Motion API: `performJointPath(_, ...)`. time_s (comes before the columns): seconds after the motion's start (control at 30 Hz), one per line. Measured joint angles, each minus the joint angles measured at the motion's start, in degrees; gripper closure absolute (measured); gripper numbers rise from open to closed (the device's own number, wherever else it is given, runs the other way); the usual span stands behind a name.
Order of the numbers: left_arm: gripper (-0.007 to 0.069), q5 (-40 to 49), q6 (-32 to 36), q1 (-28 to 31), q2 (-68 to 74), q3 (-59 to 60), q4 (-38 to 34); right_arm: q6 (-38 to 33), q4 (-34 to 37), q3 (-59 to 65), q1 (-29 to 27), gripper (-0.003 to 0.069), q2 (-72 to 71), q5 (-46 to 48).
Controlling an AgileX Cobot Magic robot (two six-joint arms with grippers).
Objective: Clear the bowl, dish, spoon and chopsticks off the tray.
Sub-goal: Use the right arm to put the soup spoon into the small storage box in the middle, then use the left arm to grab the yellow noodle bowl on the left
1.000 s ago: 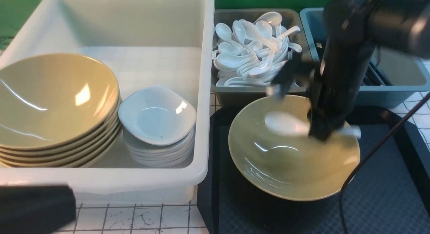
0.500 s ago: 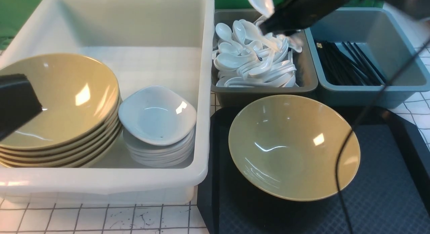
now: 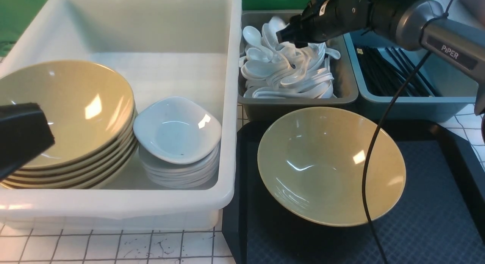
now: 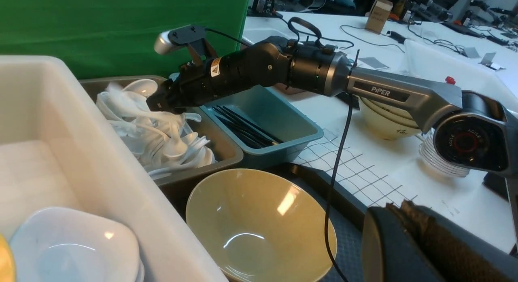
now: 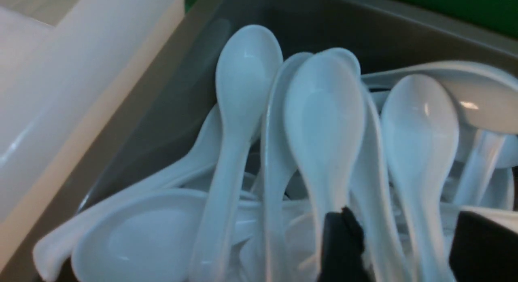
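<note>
Black right claw [image 3: 283, 36], jaws parted, stretches level over the spoon bin [image 3: 303, 107].

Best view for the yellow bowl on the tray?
Front view: the bowl shows whole, empty, on the tray. Left wrist view crops part of its rim; right wrist view shows only spoons.

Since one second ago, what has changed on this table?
The right hand carried the spoon up from the bowl to the grey spoon bin; its fingers now stand apart over the pile, spoon apparently released. The left hand moved up before the stacked bowls. Bowl, tray and stacked bowls stayed put.
</note>
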Motion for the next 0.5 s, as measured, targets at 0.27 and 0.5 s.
performJointPath(0.27,0.0625,0.2,-1.3,0.0,0.5,0.0,0.0,-2.1,0.0,-0.9,0.0,0.0135,-5.4,18.6)
performJointPath(0.5,0.0625,0.9,-1.3,0.0,7.4,0.0,0.0,-11.7,0.2,-0.9,1.1,0.0448,-19.6,43.0)
